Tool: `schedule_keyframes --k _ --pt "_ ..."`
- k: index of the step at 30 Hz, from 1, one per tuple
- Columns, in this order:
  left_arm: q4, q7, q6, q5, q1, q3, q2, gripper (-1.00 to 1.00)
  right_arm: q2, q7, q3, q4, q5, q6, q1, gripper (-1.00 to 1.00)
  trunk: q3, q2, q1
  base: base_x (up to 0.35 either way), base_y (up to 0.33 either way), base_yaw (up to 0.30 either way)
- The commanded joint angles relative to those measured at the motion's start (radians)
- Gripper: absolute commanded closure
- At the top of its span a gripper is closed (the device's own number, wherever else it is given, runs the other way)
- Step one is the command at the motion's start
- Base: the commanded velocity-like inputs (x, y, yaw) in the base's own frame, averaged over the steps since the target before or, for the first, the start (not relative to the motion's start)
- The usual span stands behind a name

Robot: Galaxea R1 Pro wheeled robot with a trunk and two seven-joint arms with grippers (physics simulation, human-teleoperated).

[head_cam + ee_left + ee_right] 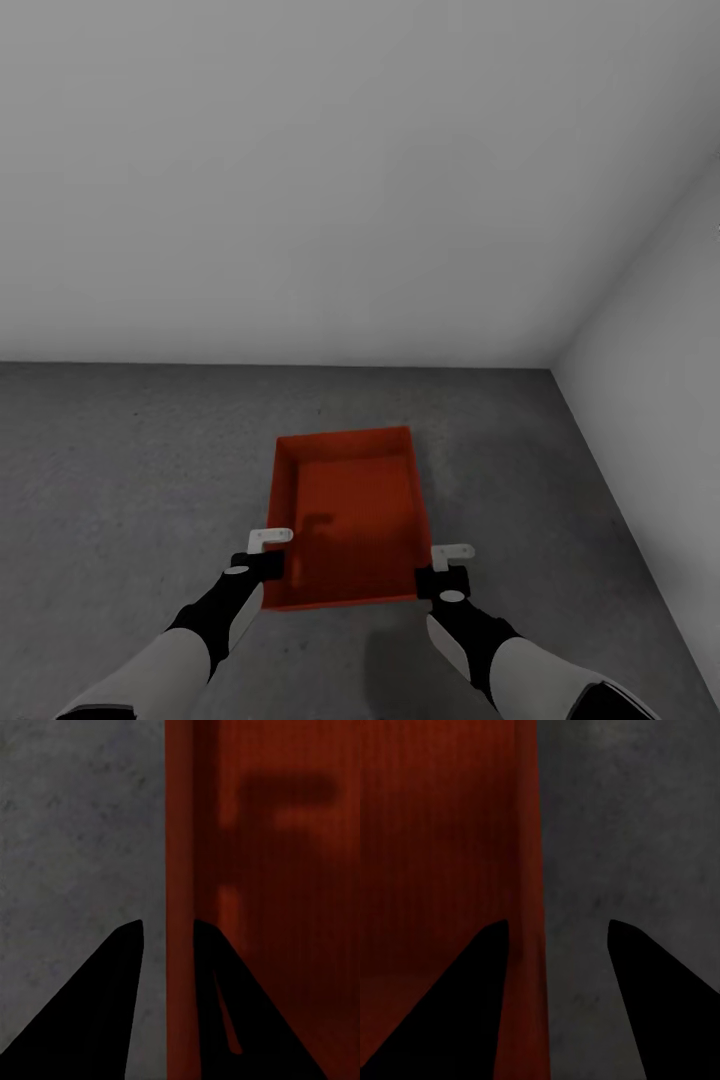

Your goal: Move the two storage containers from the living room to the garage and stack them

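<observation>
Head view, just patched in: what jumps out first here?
An orange-red storage container stands out on the dark grey concrete floor, near the corner of two bare white walls. The left pincer and right pincer sit at its near corners, each straddling a side wall, jaws apart.

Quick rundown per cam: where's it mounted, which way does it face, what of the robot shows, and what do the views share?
Head view: on the robot's head, facing forward and down at the storage container on the floor, white walls behind; both forearms show, with left gripper and right gripper.
Left wrist view: on the left arm, along its dark fingers; jaws straddle a container wall, apart.
Right wrist view: same on the right arm, fingers, jaws wider apart.
Shared: container and concrete floor in all three.
</observation>
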Motion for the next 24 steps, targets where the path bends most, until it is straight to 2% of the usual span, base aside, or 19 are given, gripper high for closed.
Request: schedule_keyframes --k 1,24 --pt "-0.017 0.012 -0.055 0.004 0.0 0.003 0.001 1.0 -0.001 -0.013 -0.01 0.006 -0.029 -0.002 0.0 1.0 -0.002 0.0 0.0 0.0 0.0 0.0" --pt "-0.018 0.013 -0.056 0.004 0.0 0.003 0.001 1.0 -0.001 -0.015 -0.009 0.006 -0.03 -0.003 0.0 1.0 -0.039 0.0 0.0 0.0 0.0 0.0"
